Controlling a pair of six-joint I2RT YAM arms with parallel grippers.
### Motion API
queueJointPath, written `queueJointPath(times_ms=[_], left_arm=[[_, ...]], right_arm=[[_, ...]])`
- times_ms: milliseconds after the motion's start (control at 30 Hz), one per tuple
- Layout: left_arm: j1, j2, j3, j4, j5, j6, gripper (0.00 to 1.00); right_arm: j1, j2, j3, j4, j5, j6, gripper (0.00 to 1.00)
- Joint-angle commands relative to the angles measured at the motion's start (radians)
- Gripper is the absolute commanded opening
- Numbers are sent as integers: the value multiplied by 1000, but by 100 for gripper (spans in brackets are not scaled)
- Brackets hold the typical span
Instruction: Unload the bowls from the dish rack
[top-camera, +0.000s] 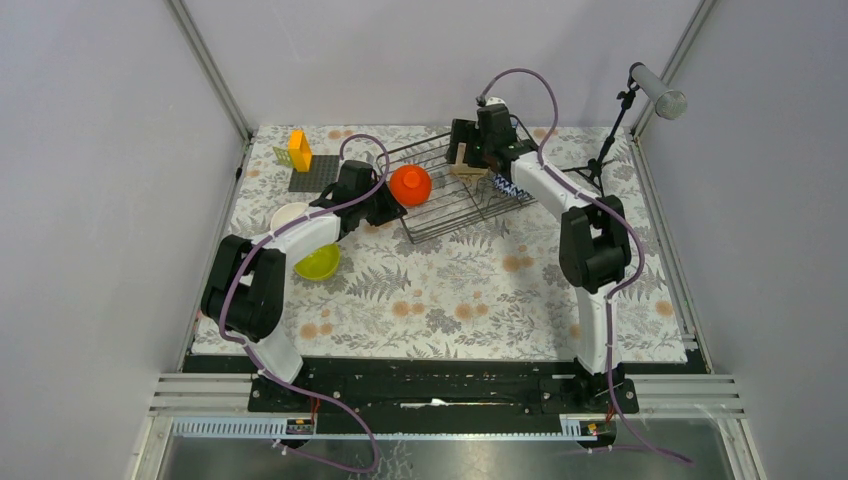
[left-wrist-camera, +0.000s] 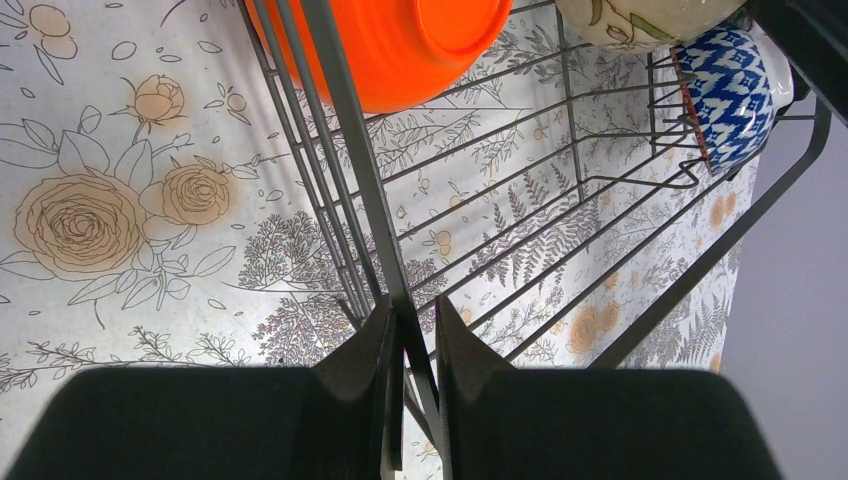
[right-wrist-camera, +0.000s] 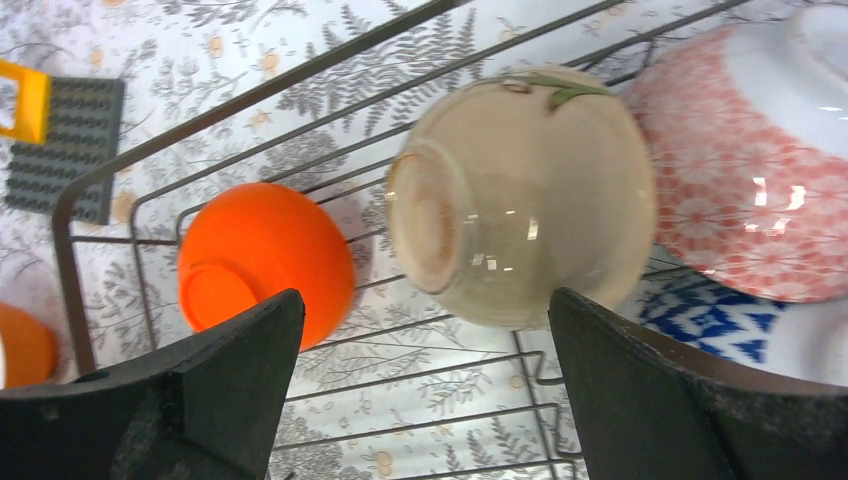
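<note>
The dish rack (top-camera: 455, 200) stands at the table's far middle. An orange bowl (top-camera: 410, 185) lies at its left end. My left gripper (top-camera: 386, 206) is shut on the rack's left rim wire (left-wrist-camera: 400, 320), with the orange bowl (left-wrist-camera: 390, 50) just beyond. My right gripper (top-camera: 468, 158) hangs over the rack's far side, wide open (right-wrist-camera: 425, 305). A cream bowl (right-wrist-camera: 520, 200) lies on its side just ahead of its fingers, untouched. A pink patterned bowl (right-wrist-camera: 750, 160) and a blue-and-white bowl (right-wrist-camera: 720, 320) are beside it. A yellow-green bowl (top-camera: 318, 262) sits on the table.
A pale round bowl (top-camera: 290, 215) sits partly under my left arm. A dark grey square plate (top-camera: 313, 172) with an orange-yellow block (top-camera: 298, 150) is at the far left. A microphone stand (top-camera: 615, 125) stands at the far right. Walls enclose the table.
</note>
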Motion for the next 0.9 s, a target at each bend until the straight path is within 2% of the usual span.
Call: queueJointPath(times_ms=[0,233,567,700,867], left_arm=[[-21,-57,7,1,38,101,0],[-21,-55,19,-14,34,113,6],[-19,-55,53,-44,7,128,37],[-18,-63,68,-51,-7,128,46],[-18,-80,84,-63,-26,136,52]], right_arm=[[-48,-53,55,-30,55,-33,100],[-80,19,155,-103,38,-15,100],[-99,70,191,-152,-3,19,100],[-98,64,165,-169,3,35,100],[-98,77,166,-170,-11,41,100]])
